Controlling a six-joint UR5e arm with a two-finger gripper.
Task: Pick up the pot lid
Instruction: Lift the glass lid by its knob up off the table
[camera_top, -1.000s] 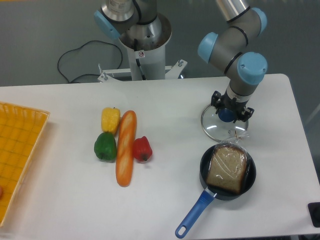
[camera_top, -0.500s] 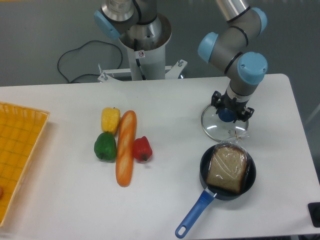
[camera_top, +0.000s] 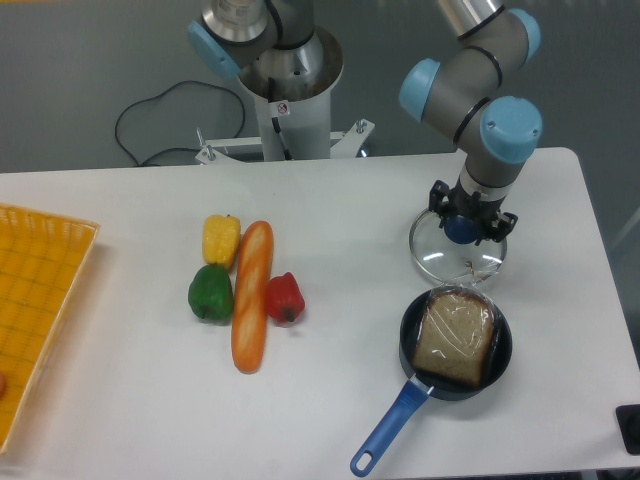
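My gripper (camera_top: 469, 213) reaches down from the upper right, its fingers shut on the blue knob of the pot lid (camera_top: 433, 261). The lid is round and clear glass, and its blue knob (camera_top: 461, 231) shows between the fingertips. Part of the lid's far side is hidden behind the gripper. Whether the glass touches the table cannot be told from this view.
Just in front of the lid is a black pan (camera_top: 409, 340) with a blue handle, holding a bagged brown item (camera_top: 455, 336). Further left lie a red pepper (camera_top: 285, 298), a long orange-brown item (camera_top: 250, 325), a green pepper (camera_top: 211, 294), a yellow object (camera_top: 221, 241) and an orange crate (camera_top: 45, 300).
My gripper and the lid have shifted together slightly to the right. The pan and the food items have not moved.
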